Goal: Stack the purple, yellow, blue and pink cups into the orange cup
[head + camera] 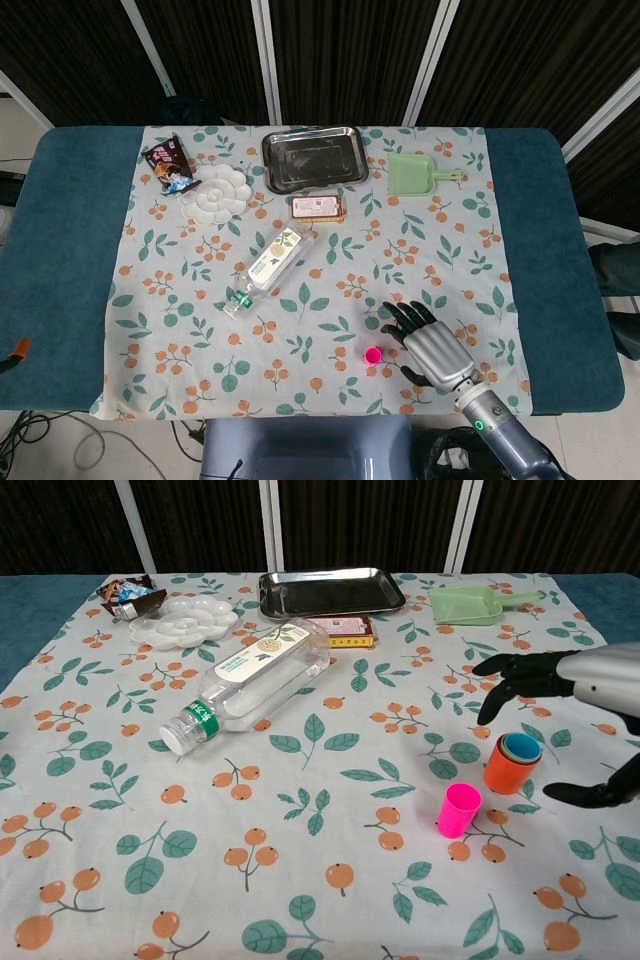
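The orange cup [505, 772] stands upright on the floral cloth at the right, with the blue cup [521, 747] nested inside it along with other cups. The pink cup [459, 810] stands upright just left of and nearer than the stack, apart from it. My right hand [578, 674] hovers over the stack with its fingers spread and nothing in it. In the head view the right hand [428, 345] covers the orange stack, and the pink cup [372, 354] sits just left of it. Only the tip of my left hand is in sight, at the left edge of the head view.
A clear water bottle [252, 683] lies on its side mid-table. At the back are a metal tray [330, 590], a white palette [184, 622], a snack pack [127, 593], a small box [346, 631] and a green dustpan [470, 603].
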